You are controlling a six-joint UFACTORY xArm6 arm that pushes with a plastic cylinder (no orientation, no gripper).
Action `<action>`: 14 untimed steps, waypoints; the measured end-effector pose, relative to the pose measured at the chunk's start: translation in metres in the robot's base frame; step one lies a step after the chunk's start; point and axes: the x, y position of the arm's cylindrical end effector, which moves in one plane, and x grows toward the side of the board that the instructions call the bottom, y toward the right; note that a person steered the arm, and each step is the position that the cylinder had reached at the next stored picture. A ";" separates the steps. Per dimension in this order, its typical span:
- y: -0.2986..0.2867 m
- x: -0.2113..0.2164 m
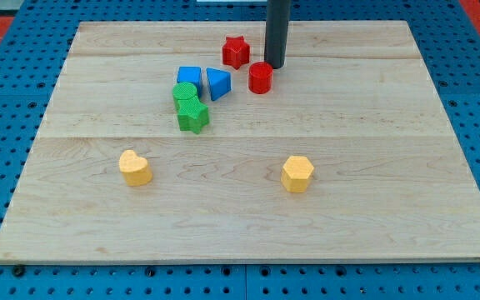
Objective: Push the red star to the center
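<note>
The red star [236, 52] lies near the view's top, a little left of the board's midline. My tip [274, 66] stands to the star's right, apart from it, and just behind and to the right of the red cylinder [261, 77]. The dark rod rises out of the view's top.
A blue cube [189, 79] and a blue wedge-shaped block [217, 83] sit below-left of the star. A green cylinder [185, 92] and a green star [193, 117] lie below them. A yellow heart [135, 167] and a yellow hexagon [297, 174] lie lower on the wooden board [373, 125].
</note>
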 end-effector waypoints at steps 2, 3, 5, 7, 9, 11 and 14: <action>0.000 0.041; 0.001 0.040; -0.011 -0.019; -0.070 -0.090; -0.082 -0.079; -0.098 -0.080; -0.046 -0.034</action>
